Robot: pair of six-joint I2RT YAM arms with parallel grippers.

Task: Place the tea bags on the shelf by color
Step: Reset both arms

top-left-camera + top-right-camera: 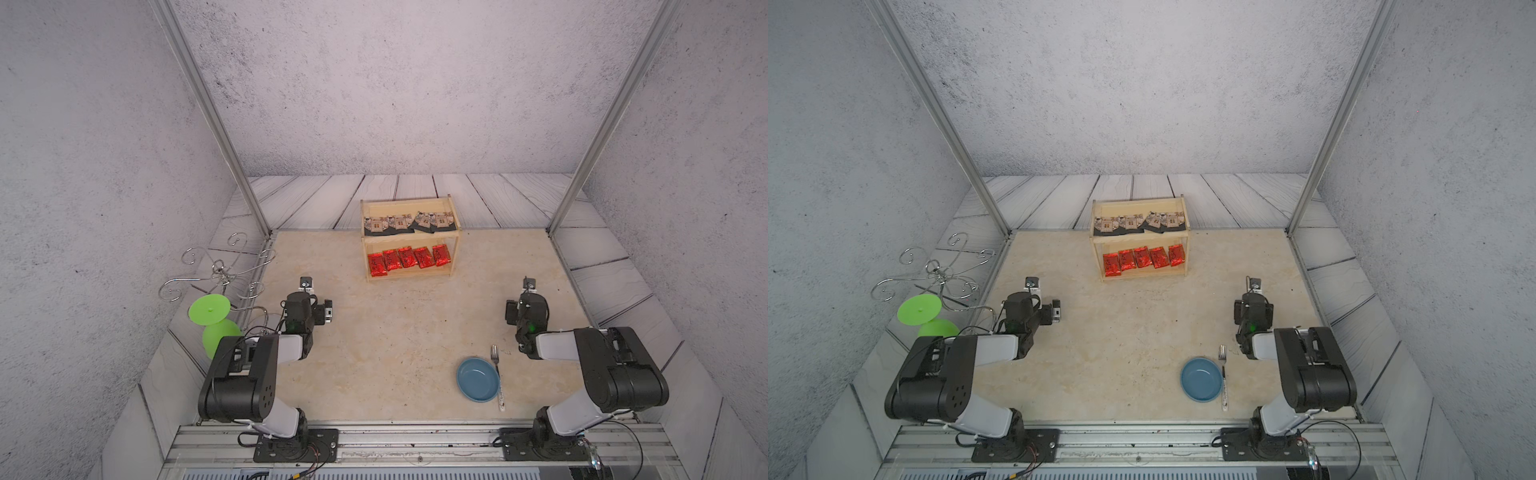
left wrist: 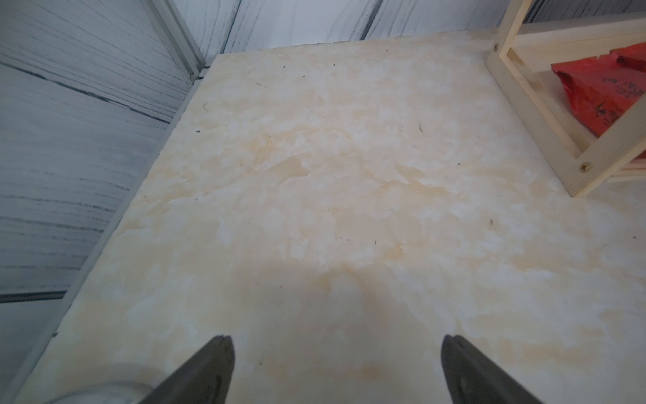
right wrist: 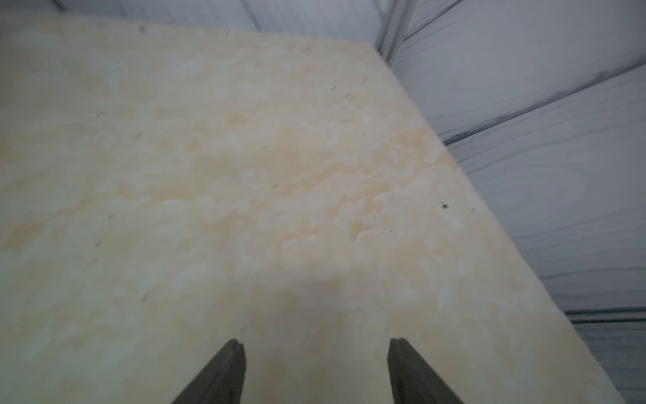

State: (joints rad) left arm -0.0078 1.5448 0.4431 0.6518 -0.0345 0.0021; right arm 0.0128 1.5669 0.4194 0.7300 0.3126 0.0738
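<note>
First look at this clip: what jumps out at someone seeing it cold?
The bright row of five red tea bags on the lower tier of the wooden shelf at the far middle of the table, with four black tea bags lined up on the tier above. Next, the lime-green goblet off the table's left edge by a wire rack, and the blue bowl at the near right.
</note>
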